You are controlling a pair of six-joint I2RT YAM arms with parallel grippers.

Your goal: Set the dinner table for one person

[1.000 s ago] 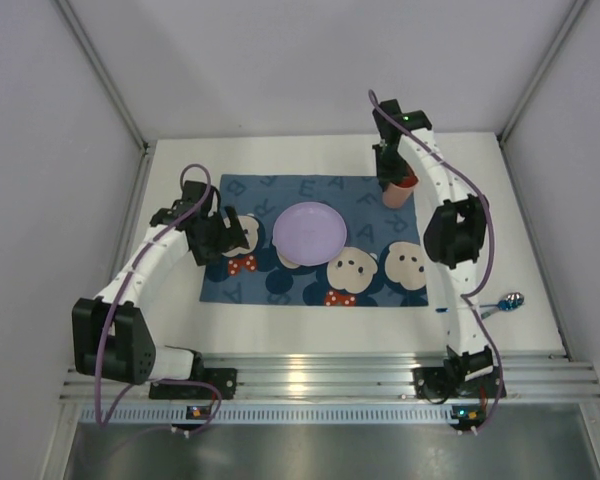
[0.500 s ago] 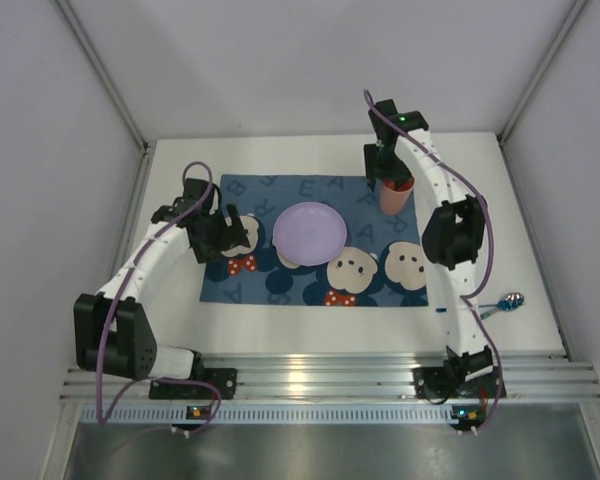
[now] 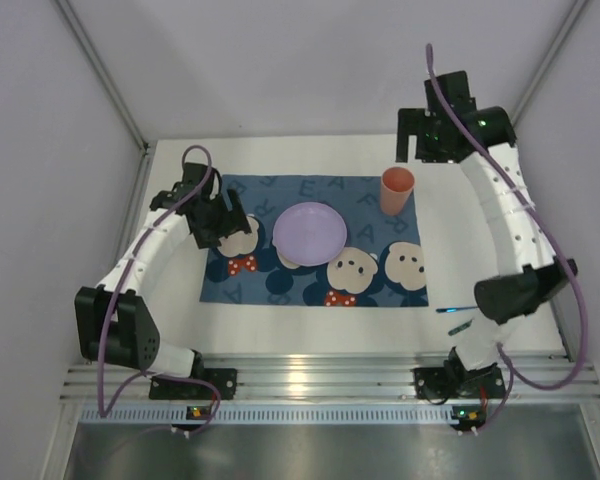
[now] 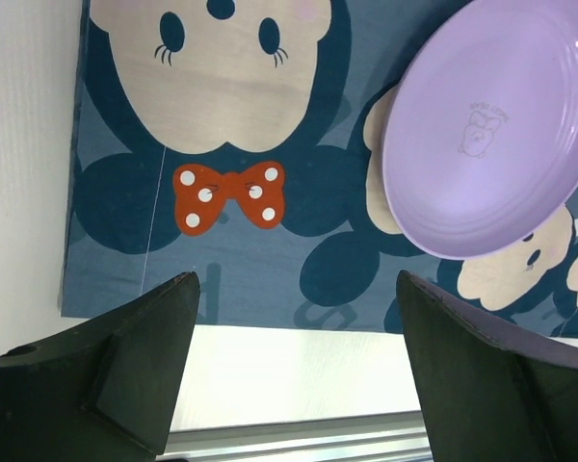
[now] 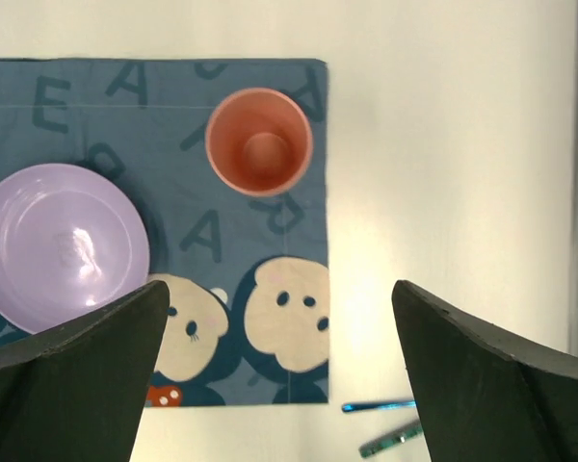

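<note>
Now, right end effector [image 5: 279, 289] wide open, empty, well apart from orange cup [image 5: 259, 141] on placemat [image 5: 173, 87]. Left end effector [image 4: 297, 279] wide open, empty, above placemat near purple plate [image 4: 491, 125]. White table [image 3: 480, 240] beneath everything.

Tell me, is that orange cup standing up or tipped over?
Upright. The right wrist view looks straight down into the cup, round mouth up, standing on the placemat.

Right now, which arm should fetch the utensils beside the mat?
Right. The utensils lie on the dinner table right of the placemat, on that arm's side; right gripper is open and empty. Left gripper hovers beside the plate, at the mat's left end.
</note>
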